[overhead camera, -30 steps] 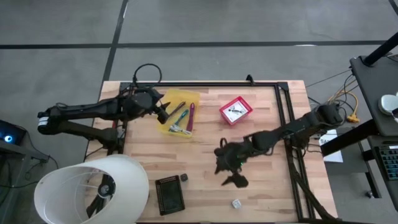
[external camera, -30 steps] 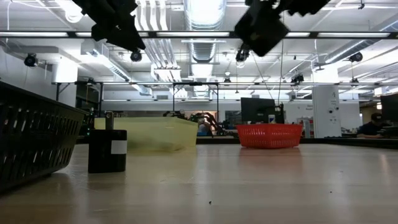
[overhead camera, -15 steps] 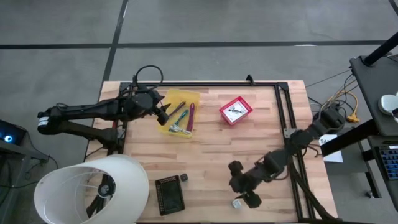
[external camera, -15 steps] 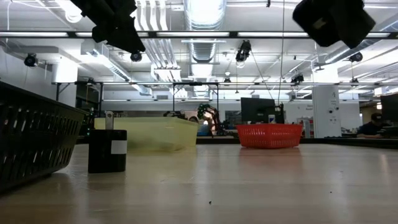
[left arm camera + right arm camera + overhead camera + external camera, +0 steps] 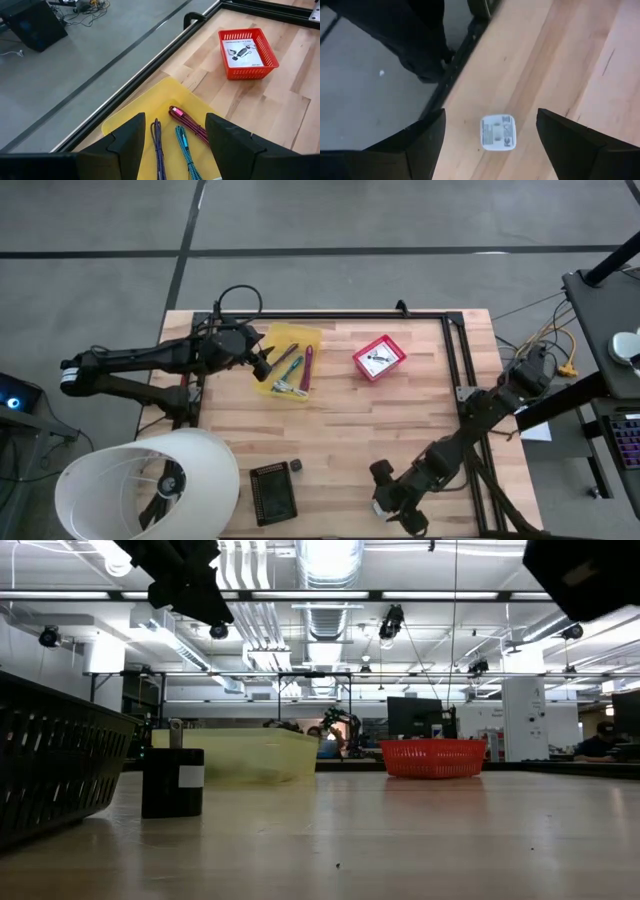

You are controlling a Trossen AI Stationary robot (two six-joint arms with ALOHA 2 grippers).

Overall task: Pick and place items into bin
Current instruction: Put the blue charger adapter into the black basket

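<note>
My right gripper [image 5: 392,502] is open near the table's near edge. In the right wrist view it [image 5: 491,115] hovers over a small white cube [image 5: 497,132] that lies flat on the wood, with one finger on either side and clear of it. My left gripper [image 5: 262,363] waits open over the yellow tray [image 5: 290,340], which holds magenta [image 5: 187,122], teal [image 5: 182,142] and purple [image 5: 159,145] cords. A red basket [image 5: 379,357] holds a white printed packet [image 5: 243,50]. A tiny dark cube [image 5: 296,466] rests on the table.
A black mesh basket [image 5: 273,492] sits near the near edge, left of my right gripper. A large white round shade [image 5: 150,485] overlaps the table's near left corner. A black frame rail [image 5: 465,380] runs along the right side. Bare wood lies in the table's middle.
My right gripper has swung from the middle of the table toward the near edge and now stands over the white cube. The left arm has kept still.
</note>
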